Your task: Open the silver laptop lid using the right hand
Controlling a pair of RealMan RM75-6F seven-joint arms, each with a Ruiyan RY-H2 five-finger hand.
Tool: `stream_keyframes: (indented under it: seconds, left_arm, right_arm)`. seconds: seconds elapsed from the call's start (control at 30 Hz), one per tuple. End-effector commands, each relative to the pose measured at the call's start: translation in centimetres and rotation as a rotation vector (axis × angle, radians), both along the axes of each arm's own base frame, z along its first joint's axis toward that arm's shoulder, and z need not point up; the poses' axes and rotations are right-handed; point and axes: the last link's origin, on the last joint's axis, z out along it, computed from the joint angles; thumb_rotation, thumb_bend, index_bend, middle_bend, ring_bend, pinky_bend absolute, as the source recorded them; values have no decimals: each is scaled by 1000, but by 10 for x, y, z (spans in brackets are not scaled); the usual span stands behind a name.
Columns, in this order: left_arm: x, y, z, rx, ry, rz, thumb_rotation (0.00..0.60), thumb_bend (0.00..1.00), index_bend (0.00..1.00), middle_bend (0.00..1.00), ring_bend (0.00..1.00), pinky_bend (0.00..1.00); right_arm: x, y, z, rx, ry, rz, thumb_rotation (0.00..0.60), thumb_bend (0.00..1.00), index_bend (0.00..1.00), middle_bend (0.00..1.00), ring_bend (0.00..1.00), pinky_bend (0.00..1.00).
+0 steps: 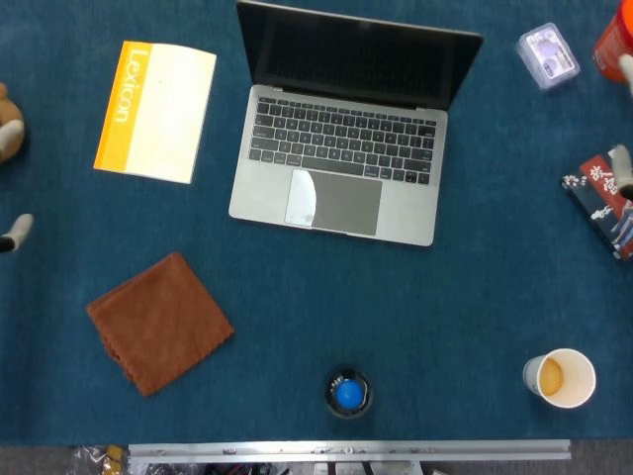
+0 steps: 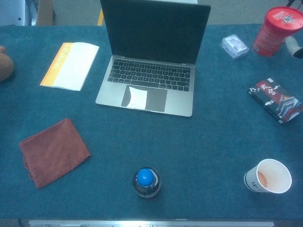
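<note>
The silver laptop [image 1: 341, 148] stands in the middle back of the blue table with its lid raised and its dark screen [image 2: 154, 30] facing me. A white patch lies on its trackpad [image 2: 138, 98]. Neither hand touches it. Of my right hand [image 1: 621, 170] only two pale fingertips show at the right edge, one next to the red-black packet; the chest view shows the same hand [image 2: 294, 46] as a tip beside the red canister. Of my left hand [image 1: 12, 234] just two tips peek in at the left edge. How either hand's fingers stand is hidden.
A yellow-white booklet [image 1: 156, 111] lies left of the laptop, a brown cloth [image 1: 158, 322] at front left. A blue-capped bottle [image 1: 347, 393] stands front centre, a paper cup [image 1: 560, 378] front right. Red canister [image 2: 278, 24], clear small box [image 1: 547, 55] and red-black packet [image 2: 275, 100] sit at right.
</note>
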Motion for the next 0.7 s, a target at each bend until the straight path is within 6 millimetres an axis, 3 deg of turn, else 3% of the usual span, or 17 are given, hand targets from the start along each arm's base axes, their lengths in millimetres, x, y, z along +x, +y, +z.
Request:
stream_keyframes:
  seconds: [0.03,0.37,0.7]
  left_arm:
    - [-2,-15,9,40,-33,-15,600,224,128,127,62,91]
    - [-5,-45,12,38,-30,-11,600,224,128,128,62,92]
    - [-7,-54,13,42,-34,11,600,224,128,127,62,92]
  right_arm:
    - [-8,15,4,-14,-20,-11,600,425,19,124,0,22]
    - [-36,49,4,-11,-48,-63,600,425,19,124,0,22]
    - [-45,61,5,-24,-55,-73,600,425,19,123,0,22]
